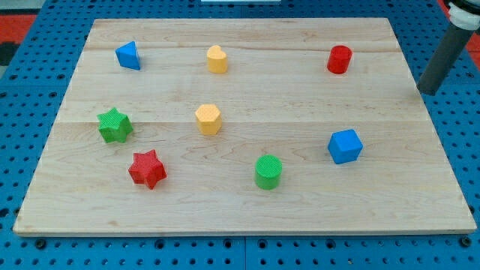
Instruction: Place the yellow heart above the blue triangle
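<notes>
Camera view shows my tip (426, 91) parked off the counter's (240, 217) right edge, near the top right corner, hanging over the blue pegboard (465, 150) and touching no block. There is no claw on this rig, only the rod, so nothing is being held and there is no opening to report. The blue triangle (128, 55) sits close to the top left corner, with only a thin strip of wood between it and the top edge, so I judge that placing anything above it will be tight. Two yellow blocks are in play: one (217, 58) near the top edge, left of centre, and another (208, 118) below it around the middle of the counter. From here I cannot say for sure which is the heart, though the upper one looks more notched at the top. The red cylinder (339, 59) stands towards the top right corner, nearest my tip. The blue cube (345, 146) and green cylinder (268, 172) lie towards the bottom right, and the green star (114, 125) and red star (147, 169) near the left edge, all well apart from the task blocks. No push has started yet, in my judgement.
</notes>
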